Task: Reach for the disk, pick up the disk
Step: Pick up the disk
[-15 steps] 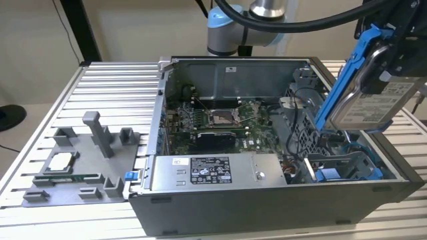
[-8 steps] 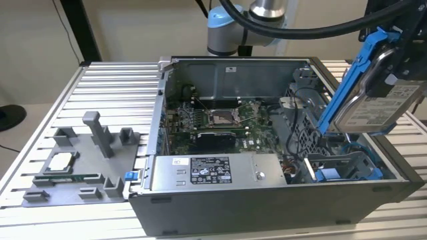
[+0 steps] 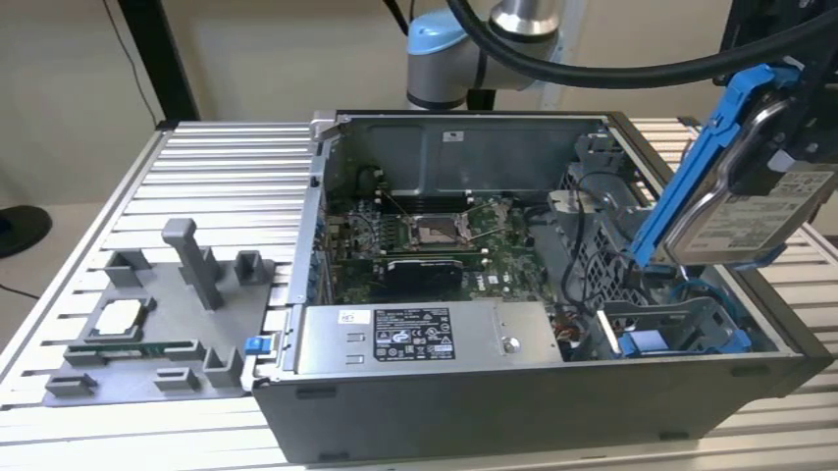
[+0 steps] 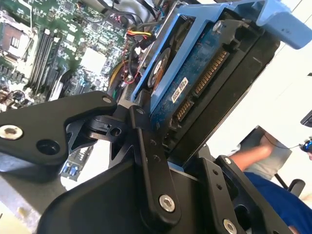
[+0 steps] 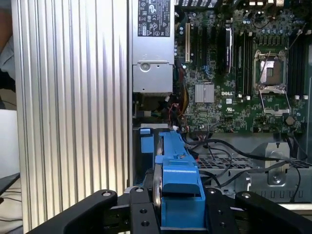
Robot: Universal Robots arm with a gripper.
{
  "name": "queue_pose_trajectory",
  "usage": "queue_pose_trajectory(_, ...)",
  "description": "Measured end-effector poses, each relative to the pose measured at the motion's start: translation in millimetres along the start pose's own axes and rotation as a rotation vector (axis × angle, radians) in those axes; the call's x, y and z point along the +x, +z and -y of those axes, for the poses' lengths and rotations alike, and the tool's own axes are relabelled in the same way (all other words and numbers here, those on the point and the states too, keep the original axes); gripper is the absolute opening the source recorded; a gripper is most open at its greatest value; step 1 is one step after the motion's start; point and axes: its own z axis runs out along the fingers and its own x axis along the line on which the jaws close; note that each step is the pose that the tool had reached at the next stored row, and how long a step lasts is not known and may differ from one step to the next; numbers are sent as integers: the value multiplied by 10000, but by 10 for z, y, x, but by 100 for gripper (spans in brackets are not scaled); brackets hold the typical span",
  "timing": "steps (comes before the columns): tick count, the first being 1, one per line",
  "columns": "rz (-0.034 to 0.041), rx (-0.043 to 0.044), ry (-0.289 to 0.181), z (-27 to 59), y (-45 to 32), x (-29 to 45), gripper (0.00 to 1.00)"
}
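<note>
The disk (image 3: 749,214), a silver-grey hard drive with a white label in a bright blue bracket, hangs tilted in the air above the open computer case's end at the exterior view's right. My gripper (image 3: 786,162) is shut on it from above. In the second wrist view the black fingers (image 4: 148,161) clamp the disk (image 4: 195,92) from both sides, its connector edge showing. The first wrist view looks down the blue bracket of the disk (image 5: 180,190), held in the gripper (image 5: 179,217), with the case well below it.
The open computer case (image 3: 524,402) holds a motherboard (image 3: 419,235), a grey power supply (image 3: 412,339), cables and a blue drive bay (image 3: 670,339). A grey fixture plate (image 3: 144,334) with small parts lies on the slatted table at the exterior view's left. A person's arm (image 4: 258,156) is beside the table.
</note>
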Motion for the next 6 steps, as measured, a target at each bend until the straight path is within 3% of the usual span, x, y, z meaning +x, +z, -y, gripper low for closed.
queue_pose_trajectory(6, 2, 0, 0, 3, 1, 1, 0)
